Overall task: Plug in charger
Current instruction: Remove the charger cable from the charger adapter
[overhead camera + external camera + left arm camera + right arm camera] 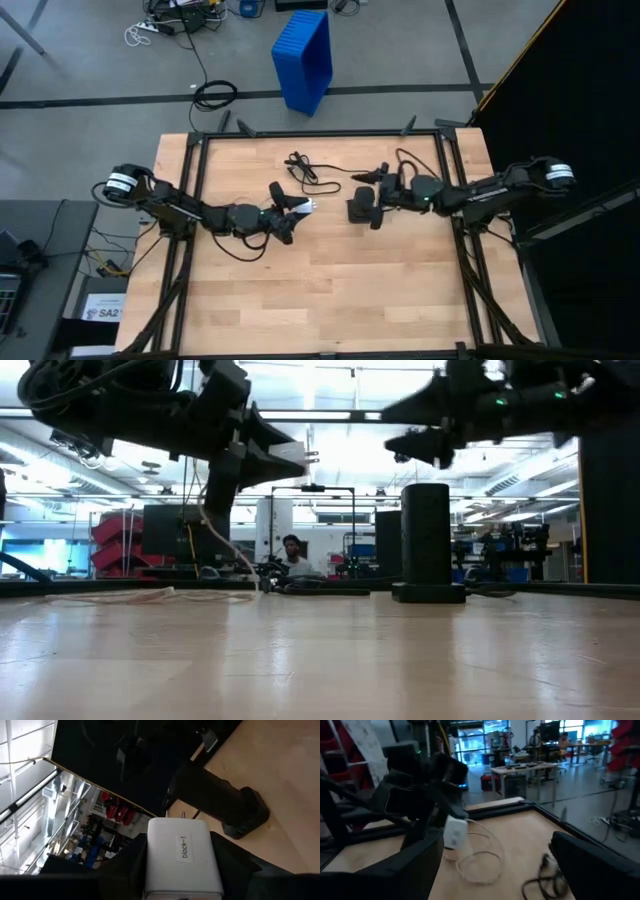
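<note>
Holding the white charger point(182, 862) between its fingers point(235, 865), your left gripper point(290, 212) sits a little left of the table's centre, with the charger's prongs aimed toward 3 o'clock. The jaws are part closed, clamped on the block's two sides; a label on its face reads "block-1". In the low view the charger point(285, 457) hangs clear above the table point(320, 660), and its white cable point(225, 540) drops from it down to the wood.

Look toward 3 o'clock from the charger and you find the black power tower point(360, 210), standing upright near the table's centre. The charger and the tower are near each other but apart; the left wrist view shows a gap between the prongs and the tower point(215, 800).

Your right gripper point(378, 200) hovers just beside the tower, on its 12 o'clock side and above it. Its jaws stand wide apart with nothing between them; from its wrist view the two fingers point(590, 865) frame the charger point(454, 832) and the looping white cable point(480, 865).

At about 12 o'clock from the left gripper, a loose black cable point(305, 170) lies on the wood.
</note>
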Robot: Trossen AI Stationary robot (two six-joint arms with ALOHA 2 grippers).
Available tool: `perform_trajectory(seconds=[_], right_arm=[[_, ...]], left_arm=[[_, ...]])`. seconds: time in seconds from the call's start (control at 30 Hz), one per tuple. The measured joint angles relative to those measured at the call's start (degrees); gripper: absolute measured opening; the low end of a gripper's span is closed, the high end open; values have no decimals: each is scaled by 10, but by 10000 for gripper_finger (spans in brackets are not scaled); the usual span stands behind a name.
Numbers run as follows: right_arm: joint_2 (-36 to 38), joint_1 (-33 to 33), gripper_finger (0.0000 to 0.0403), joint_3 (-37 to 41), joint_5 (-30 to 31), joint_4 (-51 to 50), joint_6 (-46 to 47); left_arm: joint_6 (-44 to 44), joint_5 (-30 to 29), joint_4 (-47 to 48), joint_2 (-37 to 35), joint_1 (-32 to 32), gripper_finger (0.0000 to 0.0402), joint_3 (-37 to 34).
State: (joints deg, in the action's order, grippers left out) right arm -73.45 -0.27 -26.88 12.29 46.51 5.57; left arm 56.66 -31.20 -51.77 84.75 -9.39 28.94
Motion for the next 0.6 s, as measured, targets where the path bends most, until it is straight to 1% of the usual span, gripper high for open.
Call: perform_trajectory(seconds=[0.13,0.3,0.5,0.6], right_arm=[[-87,3,344,-58,-2,-1,3],[-171,3,344,-119,-34,0,39],[-225,-2,344,-164,-75,2,79],[-238,-3,342,-176,-76,6,94]], left_arm=[[17,0,43,0,0,155,30],[33,-2,66,0,0,155,47],[34,-2,69,0,-1,155,50],[34,-2,70,0,-1,155,50]])
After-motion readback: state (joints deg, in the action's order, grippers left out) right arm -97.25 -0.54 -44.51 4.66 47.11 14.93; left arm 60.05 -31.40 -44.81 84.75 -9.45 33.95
